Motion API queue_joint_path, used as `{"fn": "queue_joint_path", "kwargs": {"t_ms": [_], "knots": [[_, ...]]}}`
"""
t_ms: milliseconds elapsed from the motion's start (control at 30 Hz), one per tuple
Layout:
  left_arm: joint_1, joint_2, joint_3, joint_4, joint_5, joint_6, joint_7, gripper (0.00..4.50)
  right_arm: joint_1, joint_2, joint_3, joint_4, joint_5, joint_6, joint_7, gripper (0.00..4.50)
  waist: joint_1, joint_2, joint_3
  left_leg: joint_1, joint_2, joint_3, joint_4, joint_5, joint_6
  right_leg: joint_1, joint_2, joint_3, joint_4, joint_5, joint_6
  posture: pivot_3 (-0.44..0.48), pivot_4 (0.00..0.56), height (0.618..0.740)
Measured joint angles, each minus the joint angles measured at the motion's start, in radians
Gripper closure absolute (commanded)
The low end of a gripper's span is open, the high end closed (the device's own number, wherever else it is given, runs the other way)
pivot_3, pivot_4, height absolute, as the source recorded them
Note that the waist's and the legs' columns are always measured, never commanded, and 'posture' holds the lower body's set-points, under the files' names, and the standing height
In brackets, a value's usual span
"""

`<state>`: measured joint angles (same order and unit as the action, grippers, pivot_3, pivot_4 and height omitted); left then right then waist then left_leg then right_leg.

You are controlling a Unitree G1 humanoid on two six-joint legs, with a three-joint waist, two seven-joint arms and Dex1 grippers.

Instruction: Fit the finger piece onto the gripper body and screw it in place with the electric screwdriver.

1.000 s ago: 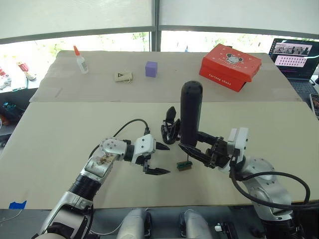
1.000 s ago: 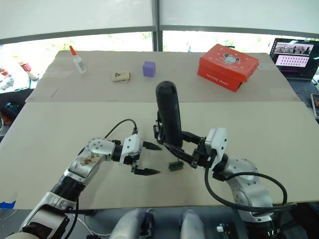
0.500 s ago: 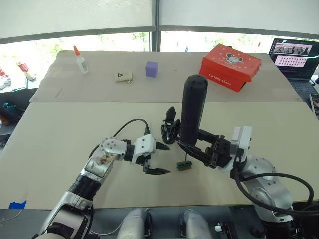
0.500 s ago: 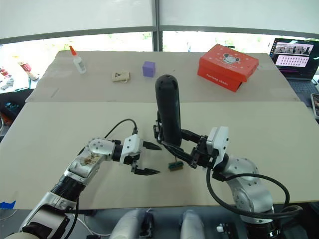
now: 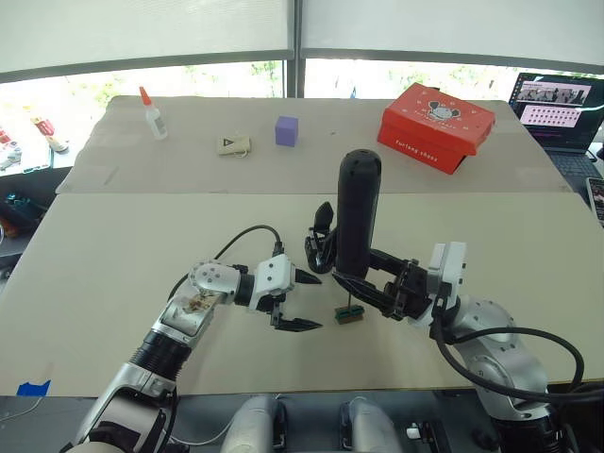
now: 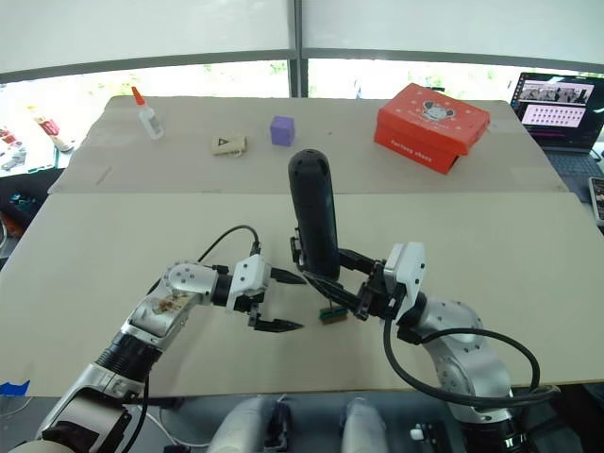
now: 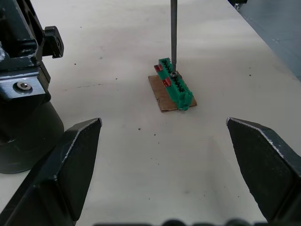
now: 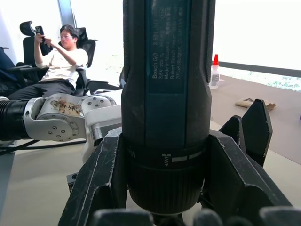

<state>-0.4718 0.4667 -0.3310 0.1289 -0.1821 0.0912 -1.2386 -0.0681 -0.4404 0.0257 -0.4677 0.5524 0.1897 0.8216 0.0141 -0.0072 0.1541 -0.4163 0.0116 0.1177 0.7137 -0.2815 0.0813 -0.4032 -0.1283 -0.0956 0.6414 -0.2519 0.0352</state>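
On the beige table (image 5: 113,255), right gripper (image 5: 377,288) clamped the electric screwdriver (image 5: 356,212); left gripper (image 5: 297,300) gaped empty. Its bit rested on the green block (image 7: 175,86), which might skid.

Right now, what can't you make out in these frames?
- The finger piece: I cannot pick it out among the black parts of the gripper body, half hidden behind the electric screwdriver in the eye views and cut off by the edge in the left wrist view.
- One of the right gripper fingertips: behind the screwdriver.
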Motion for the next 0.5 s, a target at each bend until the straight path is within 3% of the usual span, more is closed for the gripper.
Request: {"fn": "queue_joint_path", "kwargs": {"t_ms": [500], "knots": [[-0.007, 0.0, 0.0, 0.005, 0.001, -0.001, 0.0, 0.0, -0.004, 0.0, 0.001, 0.001, -0.019, 0.0, -0.01, 2.61, 0.0, 0.0, 0.0, 0.0, 0.0, 0.0, 0.0, 0.0, 0.0, 0.0, 0.0, 0.0, 0.0, 0.0, 0.0, 0.0, 0.15, 0.74]]}}
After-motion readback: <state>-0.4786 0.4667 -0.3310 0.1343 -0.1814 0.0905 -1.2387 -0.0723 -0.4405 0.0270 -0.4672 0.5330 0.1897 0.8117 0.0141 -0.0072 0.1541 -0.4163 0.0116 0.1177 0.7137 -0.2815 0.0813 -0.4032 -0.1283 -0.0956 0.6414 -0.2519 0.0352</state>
